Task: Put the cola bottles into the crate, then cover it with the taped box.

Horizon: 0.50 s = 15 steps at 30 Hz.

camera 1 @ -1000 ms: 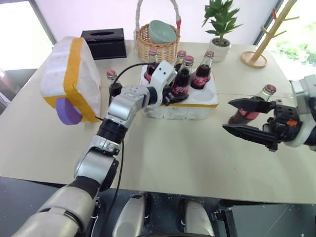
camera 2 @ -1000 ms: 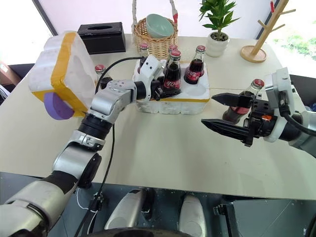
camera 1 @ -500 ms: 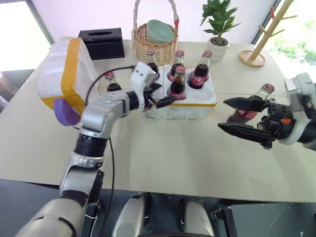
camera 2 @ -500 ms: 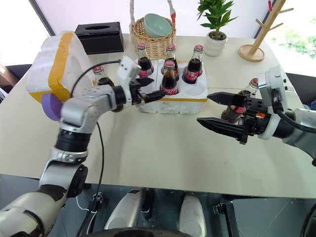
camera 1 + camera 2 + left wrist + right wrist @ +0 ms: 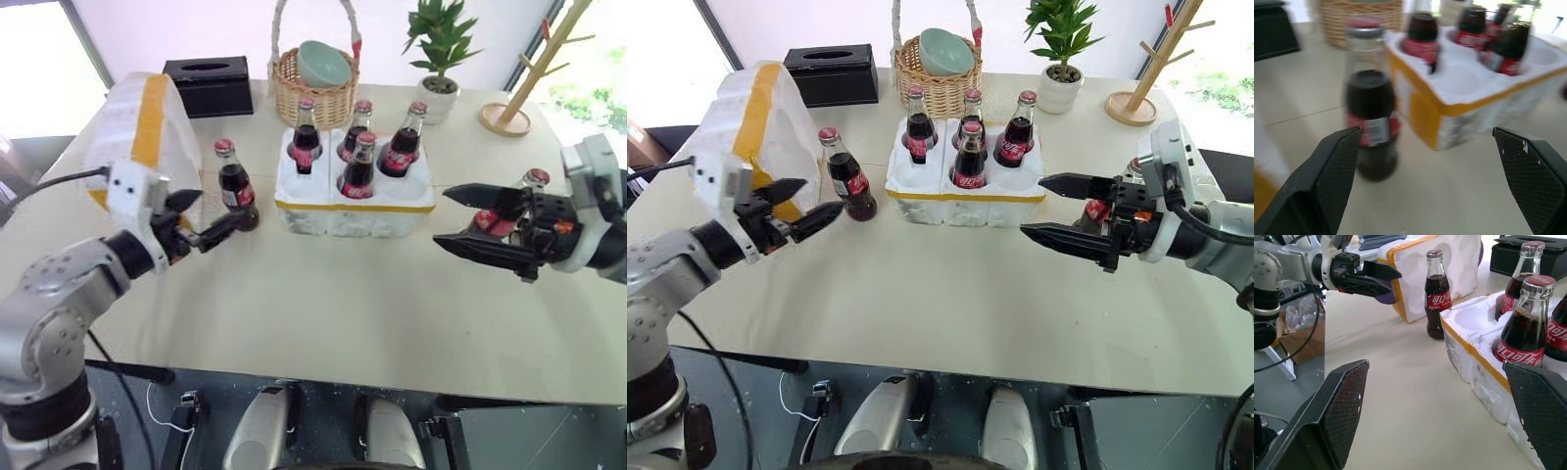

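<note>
Center of the frame, the crate (image 5: 355, 204) sits on the counter (image 5: 343, 304) with four cola bottles (image 5: 358, 168) standing in its wells: three along the back row, one in the middle of the front row, and the two front corner wells bare. Just to the left of the crate a fifth bottle (image 5: 234, 185) stands upright on the counter, close to the crate's left wall but apart from it. Over on the left the left end effector (image 5: 203, 219) hangs with its fingers spread wide and nothing between them, tips aimed toward that loose bottle and a little short of it. Behind it, upper left, the taped box (image 5: 137, 137) lies tipped on the counter with its hollow side facing the crate. At the right side of the frame the right end effector (image 5: 468, 220) is also spread wide and empty, pointing left toward the crate, and the sixth bottle (image 5: 514, 204) stands on the counter right behind its fingers, partly hidden by them. Along the top edge sit a black tissue box (image 5: 207, 84), a wicker basket (image 5: 313, 86) holding a pale green bowl (image 5: 322, 62), a small potted plant (image 5: 439, 54) and a wooden mug tree (image 5: 519, 83).
</note>
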Available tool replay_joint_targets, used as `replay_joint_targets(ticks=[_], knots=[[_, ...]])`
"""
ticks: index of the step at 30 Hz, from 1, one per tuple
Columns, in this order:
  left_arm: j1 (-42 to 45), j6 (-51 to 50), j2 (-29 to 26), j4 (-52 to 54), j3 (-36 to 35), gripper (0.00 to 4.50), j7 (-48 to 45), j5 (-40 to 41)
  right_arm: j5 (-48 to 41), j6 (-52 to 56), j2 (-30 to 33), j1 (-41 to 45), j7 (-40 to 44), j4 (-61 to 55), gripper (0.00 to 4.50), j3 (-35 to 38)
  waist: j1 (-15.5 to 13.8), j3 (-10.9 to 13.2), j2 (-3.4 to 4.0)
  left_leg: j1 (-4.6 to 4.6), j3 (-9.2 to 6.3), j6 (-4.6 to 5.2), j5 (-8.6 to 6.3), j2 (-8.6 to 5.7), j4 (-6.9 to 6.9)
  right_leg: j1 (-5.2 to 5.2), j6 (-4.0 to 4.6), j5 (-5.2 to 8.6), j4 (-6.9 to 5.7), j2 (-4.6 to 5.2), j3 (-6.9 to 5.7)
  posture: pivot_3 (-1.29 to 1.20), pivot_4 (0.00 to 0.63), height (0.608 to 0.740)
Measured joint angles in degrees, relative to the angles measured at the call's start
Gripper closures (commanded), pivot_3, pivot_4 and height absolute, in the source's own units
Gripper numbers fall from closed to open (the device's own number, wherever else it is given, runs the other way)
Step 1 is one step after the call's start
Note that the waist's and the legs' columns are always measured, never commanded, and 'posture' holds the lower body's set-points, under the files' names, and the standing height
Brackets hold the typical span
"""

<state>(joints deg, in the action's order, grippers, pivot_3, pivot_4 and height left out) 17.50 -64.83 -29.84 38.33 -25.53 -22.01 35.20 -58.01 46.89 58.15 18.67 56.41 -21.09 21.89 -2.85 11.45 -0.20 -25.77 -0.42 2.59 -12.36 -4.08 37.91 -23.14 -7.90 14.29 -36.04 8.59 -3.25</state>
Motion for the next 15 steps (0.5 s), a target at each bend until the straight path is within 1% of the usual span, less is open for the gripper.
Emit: replay_joint_targets(ticks=[3, 6, 9, 15], knots=[[-0.4, 4.0, 1.9, -1.6, 4.0, 0.04, 3.7, -3.6, 0.7, 0.0, -0.1, 1.6, 0.5, 0.7, 0.00, -1.4, -0.1, 0.0, -0.01, 0.00, 0.00, -0.01, 0.00, 0.01, -0.01, -0.04, -0.03, -0.02, -0.04, -0.01, 0.00, 0.00, 0.150, 0.736], [1.7, 8.2, 4.0, -6.0, 7.7, 0.04, 4.9, -5.9, 0.9, 0.0, -0.2, 2.7, 0.7, 1.2, 0.00, -2.1, -0.2, 0.0, 0.00, -0.01, 0.00, -0.02, -0.01, 0.01, -0.02, -0.08, -0.06, -0.04, -0.04, -0.02, 0.00, 0.00, 0.150, 0.736], [3.2, 12.5, 4.4, -11.3, 11.0, 0.04, 5.1, -8.3, 0.9, 0.1, -0.3, 2.8, 0.8, 1.2, 0.00, -2.4, -0.1, 0.0, 0.00, -0.02, 0.03, -0.02, -0.01, 0.01, -0.07, -0.10, -0.12, -0.07, -0.05, -0.01, 0.00, 0.00, 0.150, 0.736], [3.7, 17.8, 4.6, -19.0, 14.1, 0.04, 4.9, -11.6, 0.5, 0.7, -0.4, 2.6, 0.0, 1.1, 0.00, -1.8, 0.4, 0.0, 0.00, -0.04, 0.03, -0.02, -0.01, 0.01, -0.13, -0.10, -0.14, -0.08, -0.04, 0.01, -0.01, 0.00, 0.150, 0.736]])
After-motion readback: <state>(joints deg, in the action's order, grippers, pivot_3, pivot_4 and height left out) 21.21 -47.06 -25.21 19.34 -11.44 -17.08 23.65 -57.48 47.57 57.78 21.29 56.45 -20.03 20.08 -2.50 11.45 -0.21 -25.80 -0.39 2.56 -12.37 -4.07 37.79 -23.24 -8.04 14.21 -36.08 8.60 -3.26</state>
